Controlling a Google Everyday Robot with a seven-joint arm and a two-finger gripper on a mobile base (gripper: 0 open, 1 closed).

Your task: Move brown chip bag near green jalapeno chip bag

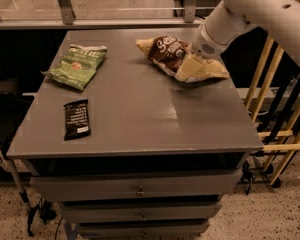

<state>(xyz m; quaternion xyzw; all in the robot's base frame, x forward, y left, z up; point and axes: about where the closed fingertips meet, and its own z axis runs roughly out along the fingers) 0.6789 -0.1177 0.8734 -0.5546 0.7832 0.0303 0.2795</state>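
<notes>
- Touching crinkled dark brown chip bag (165,51) with gripper (191,58), on grey metal table's (140,114) right; cannot tell its grip.
- Lying well apart leftward: flat green jalapeno chip bag (78,65).

We see a grey metal table (140,114) with drawers (140,189) beneath its top on a speckled floor (270,219), grey metal posts (64,3) behind it, pale wooden slats (272,79) at right, dim warm light throughout, and the gripper (194,58) low over the table's far right.
</notes>
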